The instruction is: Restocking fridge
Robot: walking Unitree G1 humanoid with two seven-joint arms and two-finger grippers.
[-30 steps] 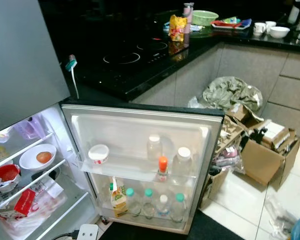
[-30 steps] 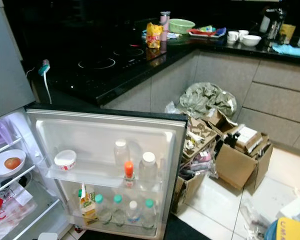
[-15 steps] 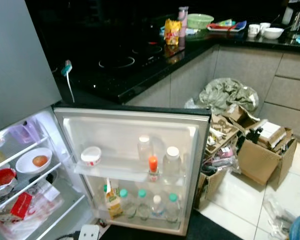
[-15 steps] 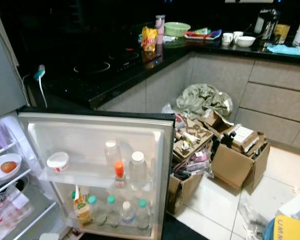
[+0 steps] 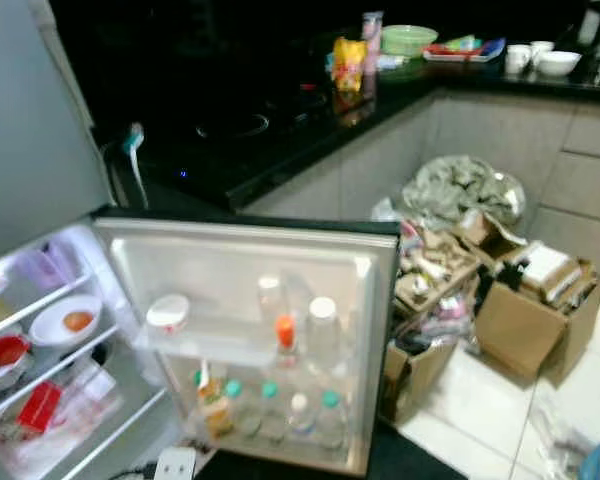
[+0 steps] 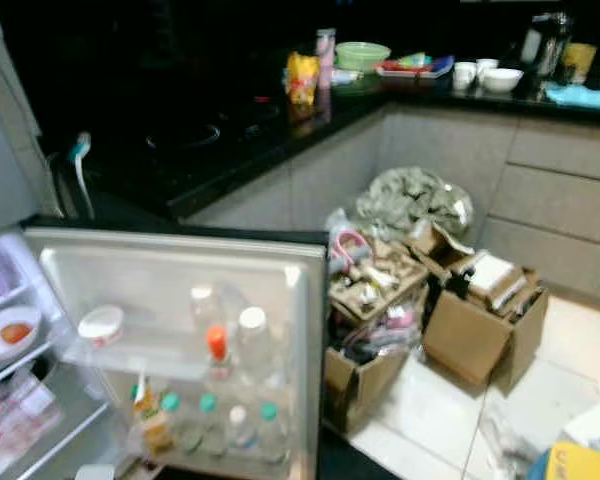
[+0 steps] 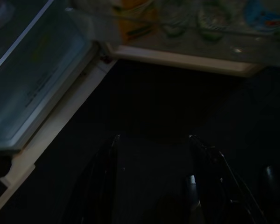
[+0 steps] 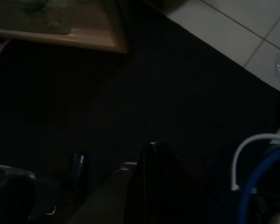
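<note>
The white open fridge door (image 5: 240, 290) held clear plastic bottles (image 5: 280, 420). Left gripper (image 7: 154, 186) hung with fingers apart; right gripper (image 8: 154, 186) jaw state indeterminable.

Open cardboard boxes (image 5: 525, 310) stuffed with clutter sit on the tiled floor (image 5: 470, 420) beside a crumpled grey-green bag (image 5: 463, 188). A yellow packet (image 5: 347, 62) and green bowl (image 5: 408, 38) stand on the black counter (image 5: 280, 140).

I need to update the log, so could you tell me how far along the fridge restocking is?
Done: the white fridge door stands open, its lower rack holding green-capped clear bottles. In hand: nothing; the left gripper hangs open and empty above the dark mat. Left: fetching items and shelving them.
</note>
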